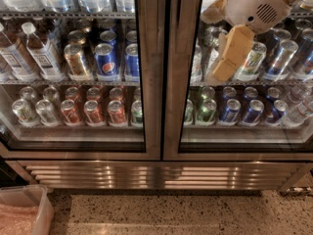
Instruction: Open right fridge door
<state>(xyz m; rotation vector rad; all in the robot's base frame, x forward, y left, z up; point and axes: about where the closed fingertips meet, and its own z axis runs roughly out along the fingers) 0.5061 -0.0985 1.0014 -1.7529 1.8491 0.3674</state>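
The right fridge door point(177, 106) fills the right half of the camera view. It is a tall glass pane in a brushed steel frame, and it sits flush with its twin. Green-and-white cans point(254, 62) and blue cans point(227, 109) show through the glass. My gripper point(229, 58) hangs from the white arm point(259, 6) at the upper right. It is in front of the glass, a short way right of the door's inner steel edge, and it covers some of the cans.
The left fridge door point(149, 82) shows Pepsi cans, red cans and bottles. A ribbed steel kick panel point(161, 175) runs below both doors. A clear plastic bin point(27, 212) with pink contents stands at the bottom left on the speckled floor point(171, 214).
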